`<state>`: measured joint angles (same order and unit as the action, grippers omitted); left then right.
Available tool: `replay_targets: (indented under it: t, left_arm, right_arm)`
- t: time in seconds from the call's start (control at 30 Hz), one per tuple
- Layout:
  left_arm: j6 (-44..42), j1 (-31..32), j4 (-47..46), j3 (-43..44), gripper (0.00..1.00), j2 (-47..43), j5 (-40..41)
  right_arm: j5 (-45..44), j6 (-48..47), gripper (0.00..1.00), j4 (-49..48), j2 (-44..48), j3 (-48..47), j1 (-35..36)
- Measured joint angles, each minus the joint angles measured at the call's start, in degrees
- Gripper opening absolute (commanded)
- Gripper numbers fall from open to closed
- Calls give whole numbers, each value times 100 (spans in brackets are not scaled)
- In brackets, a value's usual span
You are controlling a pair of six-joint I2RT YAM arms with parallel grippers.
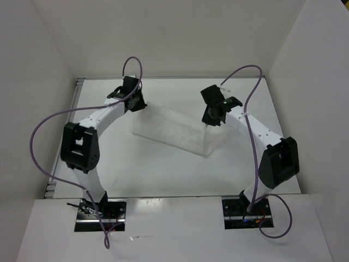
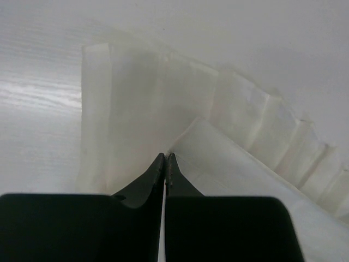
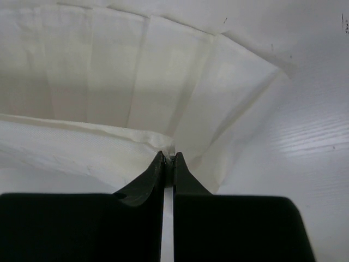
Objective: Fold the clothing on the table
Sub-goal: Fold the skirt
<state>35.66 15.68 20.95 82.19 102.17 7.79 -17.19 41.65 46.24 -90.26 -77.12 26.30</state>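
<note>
Two grippers pinch the clothing [image 1: 174,132], ready to fold it.
The left gripper [image 2: 165,161] and right gripper [image 3: 169,159] each clamp the near edge of the clothing, which lies mid-table [image 1: 163,173]. They should pull it toward the far side together and level, so the fold lands straight.

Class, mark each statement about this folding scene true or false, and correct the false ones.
1. The left claw and the right claw are each shut on the clothing. True.
2. The clothing is dark blue. False: it is white and pleated.
3. The clothing stretches between the two claws, over the table. True.
4. A second garment lies beside it. False: only one garment shows.
</note>
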Motion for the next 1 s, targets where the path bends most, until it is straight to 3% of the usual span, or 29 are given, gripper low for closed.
replay_targets:
  t: [0.23,0.47,0.5,0.53,0.63,0.67,0.7,0.73,0.77,0.87,1.0]
  left_arm:
    - [-122,39,-131,1436,0,1875,-9]
    - [-109,57,4,2249,0,2634,59]
    - [-105,57,44,2345,6,2699,81]
    - [-105,59,94,2485,15,2776,98]
    - [-114,55,157,3003,22,3040,350]
    - [-109,26,184,3147,34,3101,448]
    - [-127,-9,216,3261,39,3147,546]
    - [-94,-52,243,3329,41,3156,634]
    - [-101,-76,269,3359,46,3152,693]
    - [-96,-155,188,3051,48,2855,863]
    - [-120,-170,15,2059,37,1950,863]
  right_arm:
    - [-151,4,1,-435,-684,-76,-190]
    - [-302,-2,1,-839,-1410,-463,-579]
    - [-319,-13,15,-885,-1541,-590,-651]
    - [-350,-17,22,-940,-1661,-730,-719]
    - [-597,-131,30,-905,-2186,-1349,-920]
    - [-728,-168,32,-883,-2345,-1537,-994]
    - [-890,-210,34,-861,-2496,-1716,-1064]
    - [-1036,-275,43,-866,-2618,-1827,-1126]
    - [-1119,-319,45,-859,-2647,-1849,-1176]
    - [-1196,-476,47,-835,-2599,-1849,-1266]
    - [-1032,-632,44,-815,-2293,-1683,-1202]
